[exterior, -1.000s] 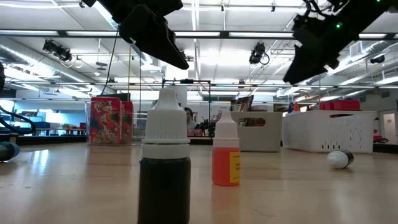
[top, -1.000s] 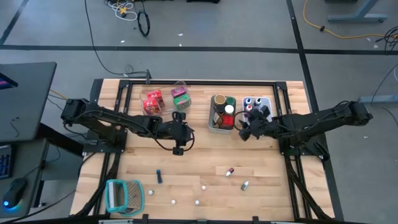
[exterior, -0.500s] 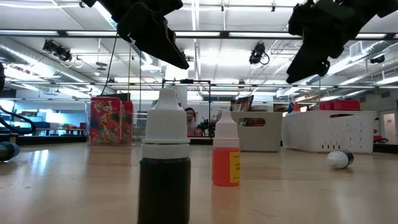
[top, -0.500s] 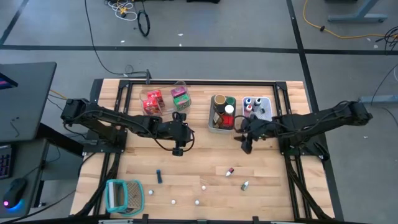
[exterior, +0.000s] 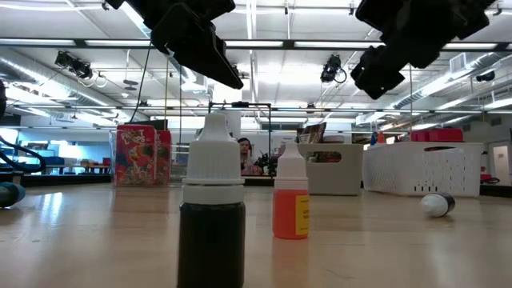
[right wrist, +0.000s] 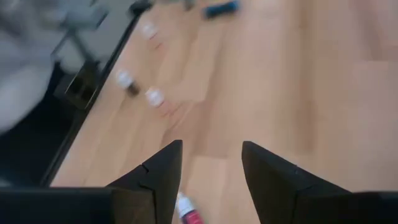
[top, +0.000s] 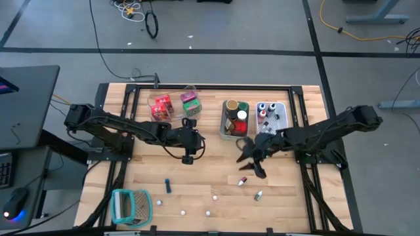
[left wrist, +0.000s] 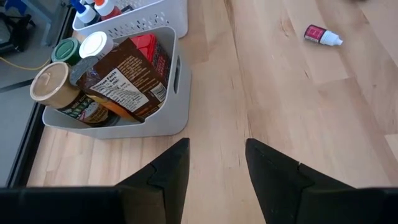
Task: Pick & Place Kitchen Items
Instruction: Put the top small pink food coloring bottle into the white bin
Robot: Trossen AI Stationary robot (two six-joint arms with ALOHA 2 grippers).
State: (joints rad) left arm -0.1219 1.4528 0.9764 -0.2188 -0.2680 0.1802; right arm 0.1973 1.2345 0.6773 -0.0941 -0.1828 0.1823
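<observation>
Small kitchen items lie loose on the near half of the table: a red-labelled dropper bottle (top: pixel 242 180) (right wrist: pixel 187 212), a second small bottle (top: pixel 258 195), a blue piece (top: pixel 168 187) and tiny white pieces (top: pixel 214 196). My right gripper (top: pixel 252 168) (right wrist: pixel 210 180) hangs open just above and behind the red-labelled bottle, touching nothing. My left gripper (top: pixel 188 157) (left wrist: pixel 217 174) waits open over the table's middle. The low view shows a dark bottle (exterior: pixel 212 216) and an orange one (exterior: pixel 291 202) standing upright.
At the far edge stand clear bins with a red packet (top: pixel 161 106) and a green packet (top: pixel 191 103), a grey bin of jars (top: pixel 234 119) (left wrist: pixel 118 74) and a white bin of small bottles (top: pixel 270 115). A teal-and-white ribbed holder (top: pixel 131 205) lies at the near left corner.
My right gripper has left the white bin and swung toward the table's near edge and a little left, turning and tipping as it went, until it hangs over the red-labelled bottle. No item has moved.
</observation>
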